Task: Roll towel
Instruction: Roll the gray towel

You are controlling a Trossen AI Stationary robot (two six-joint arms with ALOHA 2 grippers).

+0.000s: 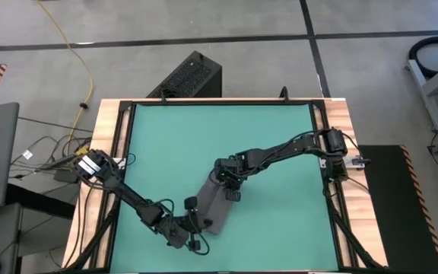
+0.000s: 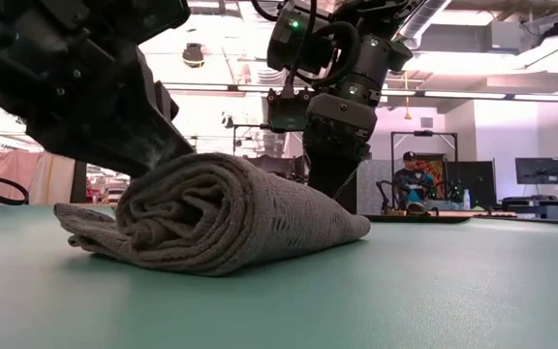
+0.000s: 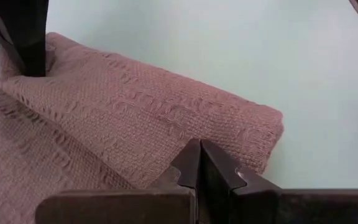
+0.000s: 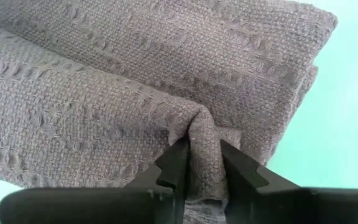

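1. The towel (image 1: 219, 199) lies on the green table mat (image 1: 265, 137), toward the near half and about midway between the sides. In the low view it shows as a thick coil (image 2: 223, 211) with a flat tail of cloth trailing out at one side, so most of the rolling looks done.

2. The right gripper (image 4: 202, 163) stands at the far end of the roll. Its wrist view shows a pinched ridge of the grey weave between its two fingers (image 4: 174, 167), which sit a little apart with cloth filling the gap — a hold on the fabric that looks light rather than hard.

3. The left gripper (image 3: 200, 163) is at the near end of the roll, its fingers pressed together tip to tip. In its wrist view the tips sit against the top layer of the towel (image 3: 135, 118); no cloth shows between them, so it reads as pressing or resting on the roll, not holding it.

4. Step in hand, as I judge it: the last stage of the roll — the coil is formed and the arms are tending its two ends.

5. What the next move calls for: the right fingers should close on the pinch without dragging the ridge upward, or the outer layer may lift and loosen the coil. The left gripper would do well to bear on the roll meanwhile. The trailing tail may need tucking under or one more turn.
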